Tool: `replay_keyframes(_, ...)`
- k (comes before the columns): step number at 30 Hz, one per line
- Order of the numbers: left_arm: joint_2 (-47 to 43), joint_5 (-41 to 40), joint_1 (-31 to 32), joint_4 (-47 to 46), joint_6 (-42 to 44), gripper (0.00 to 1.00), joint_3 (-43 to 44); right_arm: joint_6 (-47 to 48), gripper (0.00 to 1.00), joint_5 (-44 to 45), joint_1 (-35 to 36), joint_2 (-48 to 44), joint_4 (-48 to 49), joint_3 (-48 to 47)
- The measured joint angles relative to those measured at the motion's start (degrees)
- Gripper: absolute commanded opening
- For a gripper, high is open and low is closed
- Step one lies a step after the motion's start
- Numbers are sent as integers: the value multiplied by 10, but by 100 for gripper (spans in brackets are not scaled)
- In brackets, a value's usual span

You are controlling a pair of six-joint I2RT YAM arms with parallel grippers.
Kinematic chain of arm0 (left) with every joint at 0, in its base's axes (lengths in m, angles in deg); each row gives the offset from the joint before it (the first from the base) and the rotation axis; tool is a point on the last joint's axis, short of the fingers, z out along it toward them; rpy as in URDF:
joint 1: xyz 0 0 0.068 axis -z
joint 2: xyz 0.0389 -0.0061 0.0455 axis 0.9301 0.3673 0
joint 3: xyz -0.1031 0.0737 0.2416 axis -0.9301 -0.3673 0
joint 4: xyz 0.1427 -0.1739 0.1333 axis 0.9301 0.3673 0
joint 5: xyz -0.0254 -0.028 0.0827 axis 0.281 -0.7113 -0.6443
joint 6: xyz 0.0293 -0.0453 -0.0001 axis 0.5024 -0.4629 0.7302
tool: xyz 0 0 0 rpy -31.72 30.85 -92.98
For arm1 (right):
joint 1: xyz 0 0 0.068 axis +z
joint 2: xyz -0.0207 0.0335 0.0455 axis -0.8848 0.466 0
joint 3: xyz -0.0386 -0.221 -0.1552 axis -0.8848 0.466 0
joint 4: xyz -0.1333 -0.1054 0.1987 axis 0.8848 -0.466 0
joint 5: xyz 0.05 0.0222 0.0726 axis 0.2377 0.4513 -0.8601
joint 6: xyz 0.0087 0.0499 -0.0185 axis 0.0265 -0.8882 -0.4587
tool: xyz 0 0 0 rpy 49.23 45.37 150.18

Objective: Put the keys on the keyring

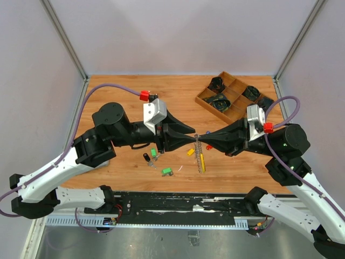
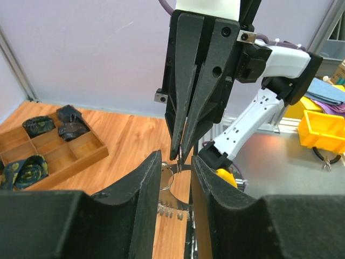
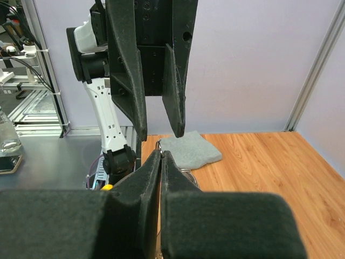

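Left hand [image 3: 160, 132] shows parted fingers from the right wrist, unclear overhead.

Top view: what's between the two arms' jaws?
Small metal ring, just below the shut right jaws, within the open left jaws; left wrist view shows it.

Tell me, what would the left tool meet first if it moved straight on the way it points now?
The right tool: its shut fingertips stand at the mouth of the open left tool, pointing back at it. The keyring hanging just under them might touch first; depth is unclear.
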Motion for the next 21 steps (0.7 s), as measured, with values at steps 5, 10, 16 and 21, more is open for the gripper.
replay_keyframes(5,8,-5,0,8,3,31,5,4,1,2,0,0,-7,0)
replay_keyframes(10,17,-7,0,19,9,30,5,8,1,10,0,-1,-11,0)
replay_keyframes(16,19,-9,0,22,10,20,5,12,1,12,0,-1,-14,0)
replay_keyframes(21,21,-9,0,25,11,19,8,12,1,12,0,-1,-14,0)
